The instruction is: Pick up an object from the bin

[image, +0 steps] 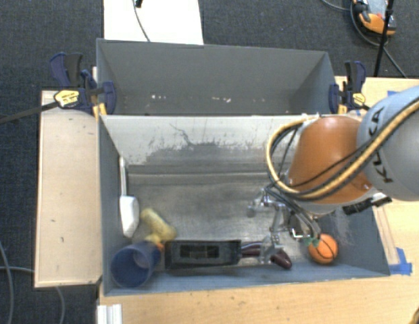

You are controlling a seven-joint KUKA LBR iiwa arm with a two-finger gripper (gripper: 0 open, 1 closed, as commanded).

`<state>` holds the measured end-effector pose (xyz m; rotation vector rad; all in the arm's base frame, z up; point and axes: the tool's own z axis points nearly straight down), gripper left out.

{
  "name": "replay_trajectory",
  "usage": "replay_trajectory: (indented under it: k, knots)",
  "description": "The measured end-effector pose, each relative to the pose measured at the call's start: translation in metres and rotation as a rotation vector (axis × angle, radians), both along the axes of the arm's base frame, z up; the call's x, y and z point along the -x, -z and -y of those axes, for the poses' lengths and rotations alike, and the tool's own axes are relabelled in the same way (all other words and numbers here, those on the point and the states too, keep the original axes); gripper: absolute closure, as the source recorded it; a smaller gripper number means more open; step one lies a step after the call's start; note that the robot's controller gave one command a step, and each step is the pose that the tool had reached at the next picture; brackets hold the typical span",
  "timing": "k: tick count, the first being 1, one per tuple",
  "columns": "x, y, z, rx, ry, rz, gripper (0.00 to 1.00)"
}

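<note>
Gripper (274, 240) low over the floor of the grey metal bin (196, 181), toward 5 o'clock.

The gripper stands directly above a dark maroon elongated object (267, 256) lying along the front wall; contact cannot be told, nor whether the gripper is apart or together. A small orange ball (324, 248) lies near at 3 o'clock of the gripper. A black rectangular block (201, 254) lies at 9 o'clock, its end beside the maroon object. Beyond it, toward 8 o'clock of the bin, lie a yellow piece (157, 227), a blue cup (132, 265) and a white piece (128, 211).
</note>
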<state>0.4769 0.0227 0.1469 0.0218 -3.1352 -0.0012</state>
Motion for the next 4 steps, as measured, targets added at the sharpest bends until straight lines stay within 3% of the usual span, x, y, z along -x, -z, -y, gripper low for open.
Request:
replay_trajectory:
  k: [1,2,3,4]
  knots:
    - [-0.002,-0.004,0.000,0.000,0.001,0.008,0.00]
    - [-0.009,0.075,0.008,-0.001,-0.068,0.008,1.00]
    - [-0.009,0.075,0.008,-0.001,-0.067,0.008,1.00]
    - [-0.001,-0.061,0.005,0.000,-0.202,0.009,1.00]
